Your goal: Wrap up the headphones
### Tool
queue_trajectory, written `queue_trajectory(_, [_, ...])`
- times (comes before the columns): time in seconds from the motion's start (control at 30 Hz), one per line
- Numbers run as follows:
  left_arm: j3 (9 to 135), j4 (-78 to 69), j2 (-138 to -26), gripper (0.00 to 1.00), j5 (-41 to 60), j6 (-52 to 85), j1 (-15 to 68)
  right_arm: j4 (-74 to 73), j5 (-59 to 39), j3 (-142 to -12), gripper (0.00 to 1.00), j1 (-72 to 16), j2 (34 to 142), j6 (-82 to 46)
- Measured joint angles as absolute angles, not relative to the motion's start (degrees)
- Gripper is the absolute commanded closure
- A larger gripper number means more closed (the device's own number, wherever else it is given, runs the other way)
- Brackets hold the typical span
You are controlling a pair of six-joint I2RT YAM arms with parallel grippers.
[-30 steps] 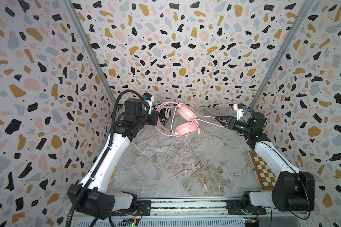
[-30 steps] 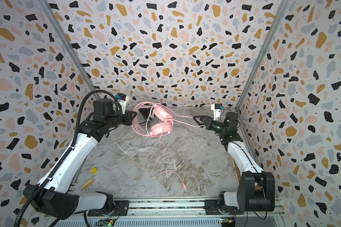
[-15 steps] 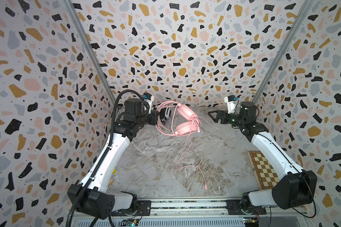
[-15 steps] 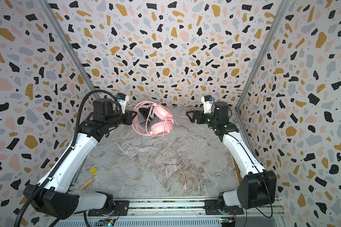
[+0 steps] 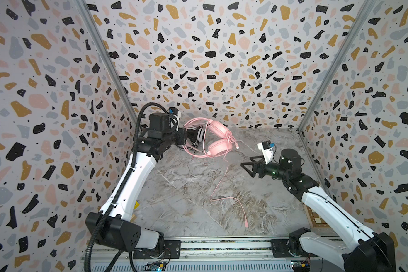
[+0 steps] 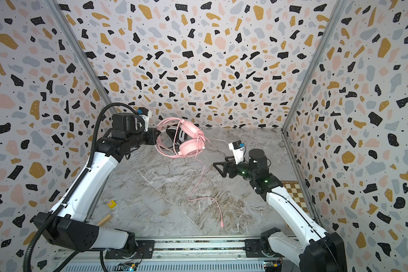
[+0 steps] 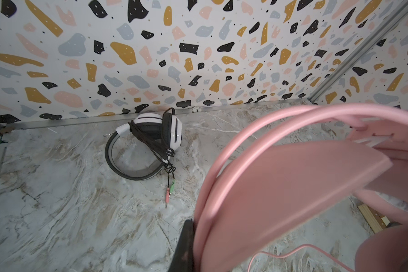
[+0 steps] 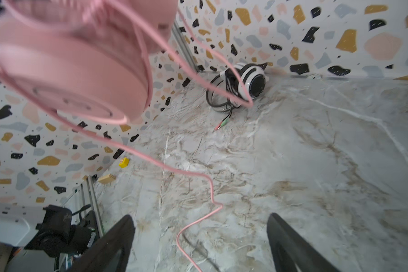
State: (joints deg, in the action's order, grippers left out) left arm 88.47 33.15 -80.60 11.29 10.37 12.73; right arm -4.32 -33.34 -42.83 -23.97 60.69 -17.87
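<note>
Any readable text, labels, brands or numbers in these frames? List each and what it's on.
"1", as far as it reads: small round tag at the foot of the back wall.
Reddish marks on the yellow block: too small to read.
No brand readable on the pink headphones or the white headphones.

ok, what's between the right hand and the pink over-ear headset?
Only the thin pink cable of that pink headset, drooping to the marble tabletop ahead of the open right hand; clearest in the right wrist view.
</note>
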Motion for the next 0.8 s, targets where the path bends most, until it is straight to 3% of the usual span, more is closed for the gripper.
queue_trajectory(0.33, [89.2,34.1,-80.6,1.00,11.5,10.8,12.8,-20.2,-31.3,-38.1,0.07,-31.9,67.9,-15.1])
queue_trajectory(0.5, [89.2,34.8,-80.6,1.00,11.7,11.1,12.8,-28.8,-30.2,-38.1,0.12,-33.1,70.8,-13.6])
queue_trajectory(0.67, [89.2,34.7,-80.6,1.00,12.2,11.4,12.7,-36.5,-30.4,-39.1,0.28,-34.6,77.9,-13.7])
queue_trajectory(0.8, [89.2,34.8,-80.8,1.00,12.2,11.4,12.5,-39.4,-30.6,-39.9,0.54,-35.9,81.5,-14.1])
